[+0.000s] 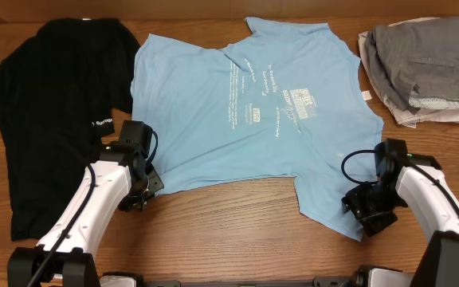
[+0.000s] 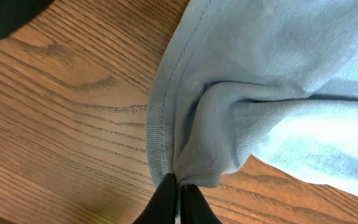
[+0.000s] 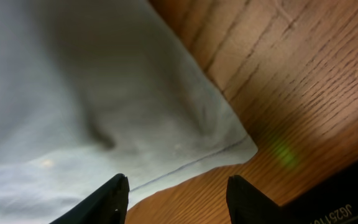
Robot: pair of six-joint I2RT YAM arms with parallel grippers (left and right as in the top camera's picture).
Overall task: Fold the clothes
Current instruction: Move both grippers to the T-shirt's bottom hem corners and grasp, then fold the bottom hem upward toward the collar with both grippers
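The light blue T-shirt (image 1: 245, 112) with white lettering lies spread across the table's middle. My left gripper (image 1: 151, 185) is shut on its lower left hem corner; in the left wrist view the fingers (image 2: 179, 186) pinch bunched blue cloth (image 2: 229, 124). My right gripper (image 1: 366, 217) is open at the shirt's lower right corner. In the right wrist view the fingers (image 3: 178, 190) straddle the hem corner (image 3: 229, 146) without holding it. The black shirt (image 1: 46, 104) with a small white logo lies at the left.
A pile of folded grey and beige clothes (image 1: 421, 68) sits at the back right. Bare wooden tabletop (image 1: 229, 231) runs along the front edge between my two arms.
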